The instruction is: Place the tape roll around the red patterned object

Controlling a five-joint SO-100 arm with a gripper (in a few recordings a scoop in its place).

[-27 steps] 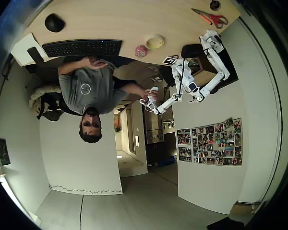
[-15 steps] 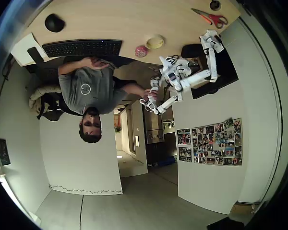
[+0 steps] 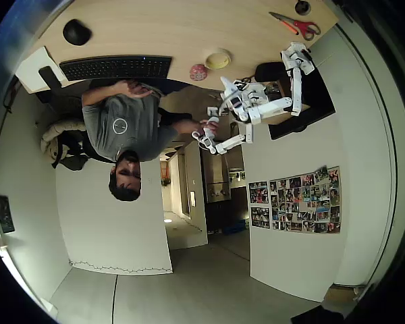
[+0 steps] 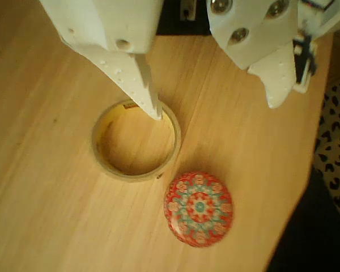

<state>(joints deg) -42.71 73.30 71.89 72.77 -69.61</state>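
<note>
Wrist view: gripper (image 4: 215, 107) finger (image 4: 141, 85) overlapping tape roll (image 4: 136, 141) rim.

A fisheye overhead camera takes in the whole room from afar, with the light wooden tabletop (image 3: 175, 30) along its upper edge. The wrist camera looks steeply down from close above that wood, past the white two-fingered hand (image 4: 215, 110). Both views share the pale cream-yellow tape ring (image 3: 218, 59) (image 4: 136, 141) and the red floral-patterned round object (image 3: 198, 71) (image 4: 199, 208).
</note>
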